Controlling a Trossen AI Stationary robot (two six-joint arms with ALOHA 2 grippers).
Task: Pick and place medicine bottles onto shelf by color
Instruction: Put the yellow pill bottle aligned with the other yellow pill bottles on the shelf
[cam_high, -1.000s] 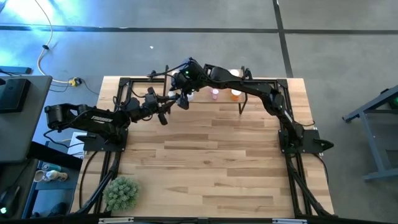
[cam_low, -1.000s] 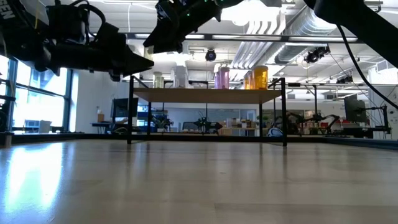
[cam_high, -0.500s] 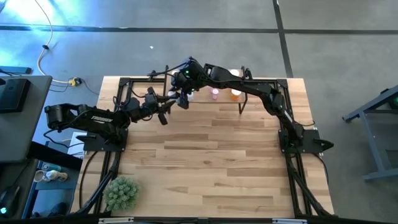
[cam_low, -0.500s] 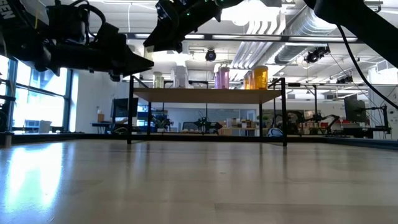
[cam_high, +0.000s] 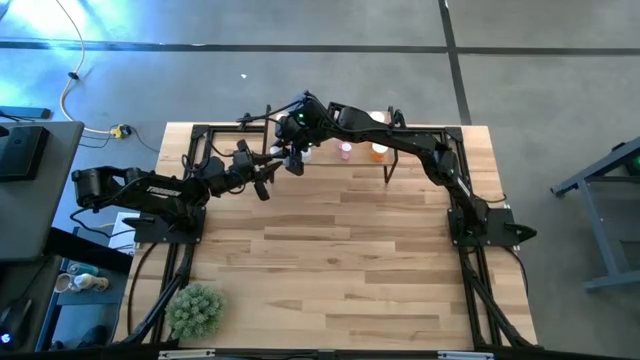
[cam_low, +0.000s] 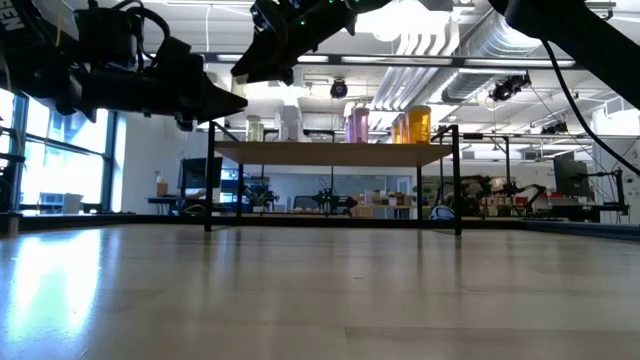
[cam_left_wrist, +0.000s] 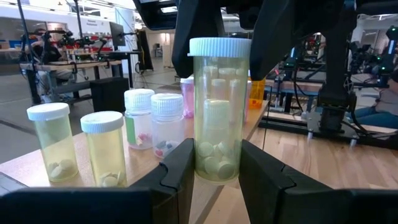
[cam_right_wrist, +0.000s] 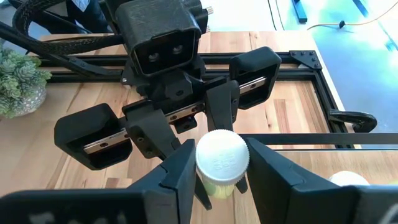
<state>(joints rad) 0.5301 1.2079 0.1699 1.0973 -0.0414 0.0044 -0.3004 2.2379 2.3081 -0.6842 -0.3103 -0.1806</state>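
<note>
Butcher-block counter (cam_high: 340, 260) carries a small wooden shelf (cam_low: 335, 152) at its far edge, with a spiky green plant (cam_high: 194, 310) at the near left corner. At the shelf's left end, the left gripper (cam_left_wrist: 214, 171) has its jaws clamped on the body of a yellow-green medicine bottle (cam_left_wrist: 219, 112), held upright. The right gripper (cam_right_wrist: 221, 171) comes from above, its jaws on either side of that bottle's white cap (cam_right_wrist: 222, 153). Other medicine bottles (cam_left_wrist: 102, 149) stand on the shelf beside it.

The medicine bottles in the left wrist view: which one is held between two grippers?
The tall yellow-green bottle in front: the left gripper clamps its base, the right gripper closes around its cap. The others stand free on the shelf.
</note>
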